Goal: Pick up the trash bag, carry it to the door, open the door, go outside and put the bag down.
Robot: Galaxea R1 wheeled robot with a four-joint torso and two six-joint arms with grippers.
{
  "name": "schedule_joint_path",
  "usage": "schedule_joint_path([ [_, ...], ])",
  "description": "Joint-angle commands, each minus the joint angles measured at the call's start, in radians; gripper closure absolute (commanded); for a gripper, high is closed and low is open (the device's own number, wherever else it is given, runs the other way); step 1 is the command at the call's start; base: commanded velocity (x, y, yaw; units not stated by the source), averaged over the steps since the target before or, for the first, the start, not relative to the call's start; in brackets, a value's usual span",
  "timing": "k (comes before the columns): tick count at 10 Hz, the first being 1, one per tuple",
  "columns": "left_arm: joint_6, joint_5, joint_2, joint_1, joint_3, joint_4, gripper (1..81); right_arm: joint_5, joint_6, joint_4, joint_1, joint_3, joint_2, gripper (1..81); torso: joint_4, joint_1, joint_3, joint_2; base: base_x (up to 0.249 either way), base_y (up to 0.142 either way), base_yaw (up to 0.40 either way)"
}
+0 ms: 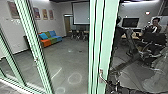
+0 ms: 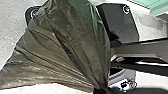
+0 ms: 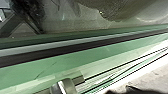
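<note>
The trash bag [image 2: 62, 45] is up at the robot's left side, dark and thin-skinned, fanning out in long pleats that draw together into a narrow neck at the left gripper [image 2: 100, 90]. From here I cannot tell how far those jaws stand apart or how firmly they have the plastic. Behind the bag are the dark plate [image 2: 120, 21] and jointed bar [image 2: 140, 50] of the robot itself, with pale ground [image 2: 12, 25] around them.

The right gripper [image 1: 110, 85] is low down, near the metal handle [image 1: 101, 72] on a pale green door frame [image 1: 106, 45]. Whether it touches the handle I cannot tell, nor how its jaws stand or if they have hold of anything. The right wrist view shows the same handle close up, sticking out from the green frame.

To the left of that post is another tall green frame [image 1: 33, 47]. Between and beyond the frames a grey floor [image 1: 67, 60] runs back to a sofa [image 1: 50, 38] in orange, green and blue, some framed pictures [image 1: 51, 14] on the wall, and a white screen [image 1: 80, 13]. Over on the right a person [image 1: 154, 26] is by a worktop [image 1: 135, 35], with a dark monitor [image 1: 130, 22] nearby.
</note>
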Motion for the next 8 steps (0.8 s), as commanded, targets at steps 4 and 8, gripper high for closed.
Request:
schedule_joint_path([
  [4,0.001,0.073,-0.019,-0.043,0.008,-0.011,81.1,-0.381,-0.027,-0.045,0.019,-0.055,0.076,1.0,0.000,0.000,0.000,0.000,0.000,0.000,0.000],
  [8,-0.001,0.073,-0.021,-0.043,0.008,-0.012,81.1,-0.377,-0.021,0.047,0.061,-0.074,0.057,1.0,0.000,-0.002,0.000,0.000,0.000,0.000,0.000],
])
